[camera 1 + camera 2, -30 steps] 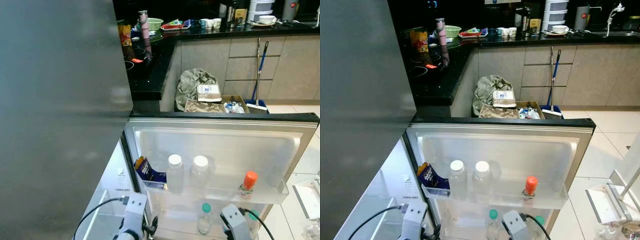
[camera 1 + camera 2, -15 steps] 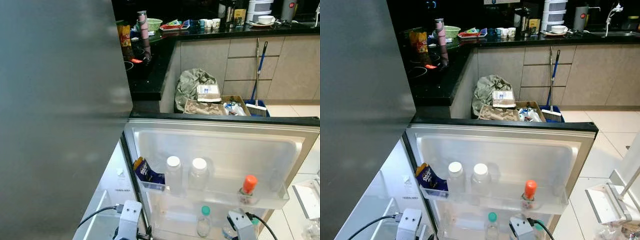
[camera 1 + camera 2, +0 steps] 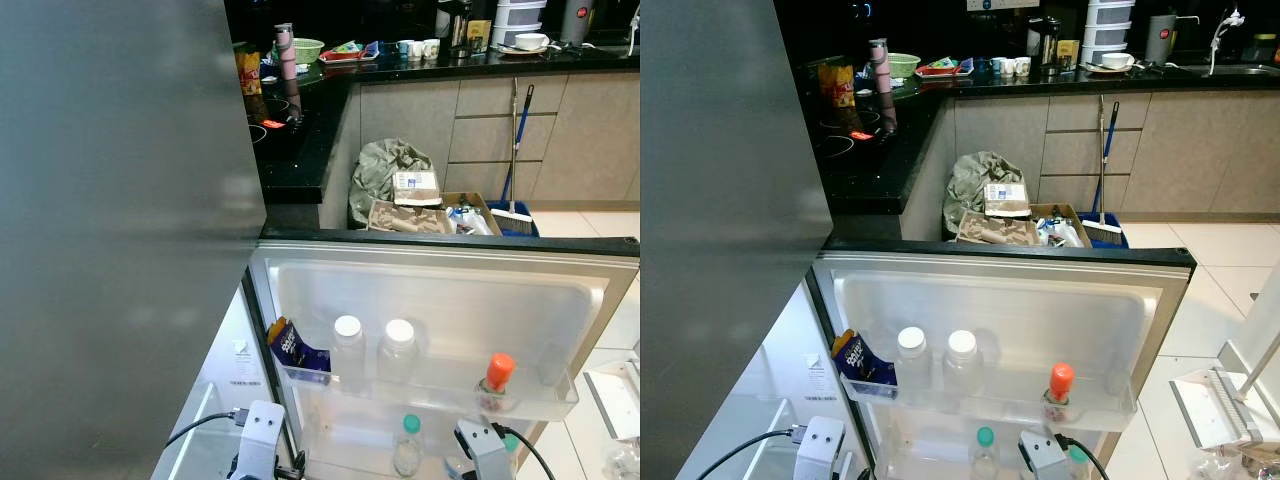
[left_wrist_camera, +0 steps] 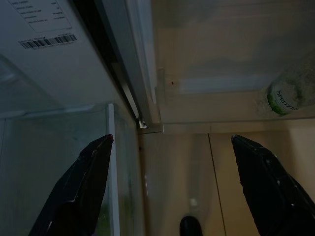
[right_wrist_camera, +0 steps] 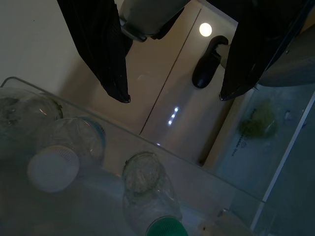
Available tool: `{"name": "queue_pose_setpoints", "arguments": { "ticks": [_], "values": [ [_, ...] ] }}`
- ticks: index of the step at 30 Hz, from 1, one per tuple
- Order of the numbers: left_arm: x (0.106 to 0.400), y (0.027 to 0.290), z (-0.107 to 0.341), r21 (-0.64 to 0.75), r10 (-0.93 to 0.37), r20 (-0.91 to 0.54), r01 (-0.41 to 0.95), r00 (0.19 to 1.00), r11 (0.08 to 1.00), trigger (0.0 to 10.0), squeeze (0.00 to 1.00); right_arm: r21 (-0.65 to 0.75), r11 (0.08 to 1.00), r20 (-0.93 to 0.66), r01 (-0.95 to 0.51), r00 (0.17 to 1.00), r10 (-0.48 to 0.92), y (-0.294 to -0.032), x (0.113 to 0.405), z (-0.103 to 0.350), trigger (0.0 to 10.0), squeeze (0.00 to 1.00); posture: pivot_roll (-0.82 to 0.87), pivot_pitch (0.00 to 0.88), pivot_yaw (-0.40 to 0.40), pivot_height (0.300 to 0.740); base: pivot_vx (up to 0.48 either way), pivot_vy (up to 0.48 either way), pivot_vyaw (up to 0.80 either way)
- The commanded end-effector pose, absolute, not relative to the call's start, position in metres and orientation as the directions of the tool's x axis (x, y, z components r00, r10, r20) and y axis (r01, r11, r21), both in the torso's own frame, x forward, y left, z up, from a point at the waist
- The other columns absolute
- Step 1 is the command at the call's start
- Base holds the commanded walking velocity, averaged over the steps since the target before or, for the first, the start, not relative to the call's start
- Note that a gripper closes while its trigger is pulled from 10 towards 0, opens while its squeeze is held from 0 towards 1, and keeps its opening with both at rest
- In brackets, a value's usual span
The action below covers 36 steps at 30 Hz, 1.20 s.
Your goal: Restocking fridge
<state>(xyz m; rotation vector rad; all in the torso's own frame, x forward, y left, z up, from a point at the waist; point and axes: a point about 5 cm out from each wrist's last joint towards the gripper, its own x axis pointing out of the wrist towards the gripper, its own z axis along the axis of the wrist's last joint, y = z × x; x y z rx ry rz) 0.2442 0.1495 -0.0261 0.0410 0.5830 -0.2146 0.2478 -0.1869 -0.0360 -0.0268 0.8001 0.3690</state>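
Note:
The fridge door (image 3: pixel 440 300) stands open below me. Its upper shelf holds a blue snack packet (image 3: pixel 292 348), two white-capped bottles (image 3: pixel 348 348) (image 3: pixel 398 350) and an orange-capped bottle (image 3: pixel 496 378). A green-capped bottle (image 3: pixel 409 440) stands on the shelf below. My left gripper (image 4: pixel 171 139) is open and empty beside the door's hinge edge, with a green bottle label (image 4: pixel 285 96) off to one side. Over the lower door shelf my right gripper (image 5: pixel 173 98) is also open and empty, with a white cap (image 5: pixel 53 169) and a green cap (image 5: pixel 165 228) beneath it.
A tall grey fridge panel (image 3: pixel 120 230) fills the left. Behind the door are a black counter (image 3: pixel 300 130) with a hob, a stuffed bag (image 3: pixel 385 170), cardboard boxes (image 3: pixel 420 205) and a broom (image 3: pixel 515 150). A white rack (image 3: pixel 1220 400) stands on the tiled floor at right.
Both wrists have sunk lower in the eye views since a second ago. The bottles and the door have moved slightly.

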Motion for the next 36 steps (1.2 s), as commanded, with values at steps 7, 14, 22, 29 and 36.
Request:
{"name": "queue_pose_setpoints", "arguments": {
  "ticks": [7,14,22,29,36],
  "values": [
    [0.243,0.1516,-0.0264,-0.004,-0.194,-0.553,0.23,0.81,0.973,10.0,0.0,0.127,0.936,-0.698,-0.329,0.641,0.32,-0.1848,0.2478,-0.0357,10.0,0.0,0.02,0.042,0.042,0.692,0.0,-0.48,0.0],
    [0.2427,0.1501,-0.0264,-0.009,-0.199,-0.553,0.233,0.809,0.973,10.0,0.0,0.124,0.938,-0.692,-0.323,0.649,0.315,-0.1865,0.2485,-0.0347,10.0,0.0,0.02,0.051,0.044,0.692,0.0,-0.48,0.0],
    [0.2417,0.1518,-0.0275,-0.009,-0.195,-0.557,0.229,0.807,0.973,10.0,0.0,0.116,0.938,-0.692,-0.326,0.651,0.312,-0.1876,0.2486,-0.0342,10.0,0.0,0.02,0.056,0.044,0.692,0.0,-0.48,0.0],
    [0.2409,0.1517,-0.0277,-0.01,-0.193,-0.558,0.227,0.807,0.974,10.0,0.0,0.113,0.935,-0.694,-0.335,0.648,0.315,-0.187,0.2485,-0.0342,10.0,0.0,0.01,0.062,0.041,0.692,0.0,-0.48,0.0],
    [0.2403,0.1499,-0.0275,-0.015,-0.196,-0.558,0.226,0.807,0.974,10.0,0.0,0.107,0.934,-0.694,-0.34,0.647,0.315,-0.1883,0.249,-0.0334,10.0,0.0,0.01,0.066,0.04,0.692,0.0,-0.471,0.0]
  ]
}}
